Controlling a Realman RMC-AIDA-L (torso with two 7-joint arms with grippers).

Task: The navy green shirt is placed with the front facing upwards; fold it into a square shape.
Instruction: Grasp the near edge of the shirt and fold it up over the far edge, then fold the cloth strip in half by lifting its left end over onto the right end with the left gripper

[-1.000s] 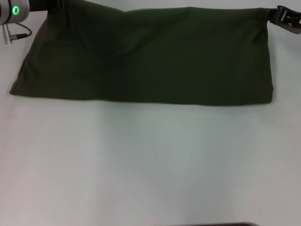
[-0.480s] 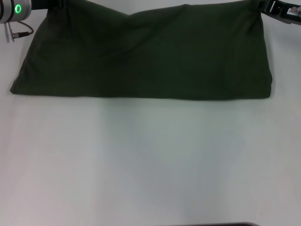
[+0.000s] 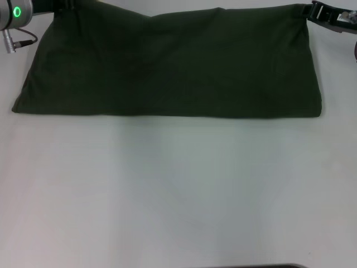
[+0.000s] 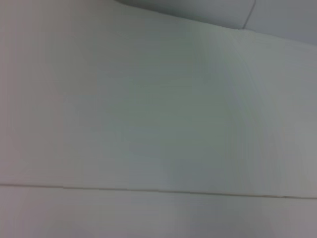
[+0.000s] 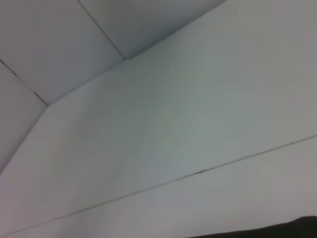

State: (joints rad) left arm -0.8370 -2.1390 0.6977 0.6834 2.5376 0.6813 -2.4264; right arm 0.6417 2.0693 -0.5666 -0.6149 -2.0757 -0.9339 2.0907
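Left hand point(image 3: 61, 4): upper left corner of the head view, at the shirt's far left corner. Only the arm's grey wrist section with a green indicator ring and a cable plug, and part of the black gripper, show; the fingers are cut off by the frame edge. How far open, cannot tell. Contact with the cloth, cannot tell.

Navy green shirt point(image 3: 173, 64): lies across the upper part of the head view as one wide dark olive band, spread on the desk. Near edge straight and flat, running from left to right. Far edge uneven, with a shallow dip left of centre. Left end tapers to a point at the near corner; right end is squared. No lettering or collar visible on the exposed face.

Desk point(image 3: 178, 195): white, plain surface filling the lower two thirds of the head view.

Right hand point(image 3: 315, 11): upper right corner of the head view, a black part meeting the shirt's far right corner. Fingers almost shut, pinching the corner.

Wrist views: pale flat surfaces with thin seams; a dark strip at one corner of the right wrist view.
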